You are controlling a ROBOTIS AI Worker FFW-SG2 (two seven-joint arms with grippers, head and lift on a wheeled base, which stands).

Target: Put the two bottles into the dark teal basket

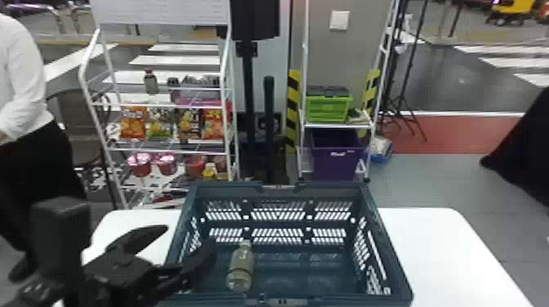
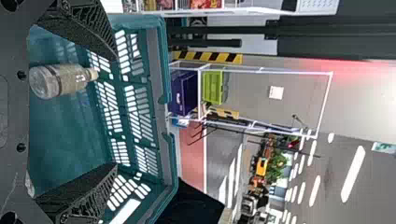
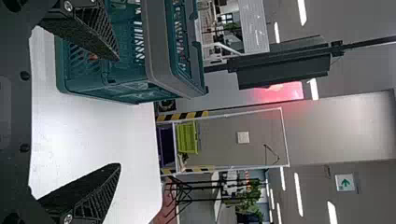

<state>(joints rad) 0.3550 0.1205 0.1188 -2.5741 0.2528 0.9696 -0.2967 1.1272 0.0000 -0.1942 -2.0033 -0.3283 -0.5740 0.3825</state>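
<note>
Partly masking the side wall of the dark teal basket (image 1: 335,186), the left gripper (image 1: 190,236) covers a corner that we cannot make out; the near rim is cut by the head view's lower edge. We see a pale, capped bottle (image 1: 240,267) in the basket, its neck toward the far wall. The left jaws are spread and clasp nothing; in the left wrist view the bottle sits beyond them, nearer one finger than the other. The right gripper (image 3: 118,112) also has its jaws parted, ungripping, above the white table (image 1: 445,241), one finger overlapping our view of the basket; contact we cannot tell. Behind, we find a dark-capped bottle (image 1: 150,81) on the white rack, a green crate (image 1: 326,109) under a dark lid and a purple bin (image 1: 337,163) whose contents we cannot discern.
</note>
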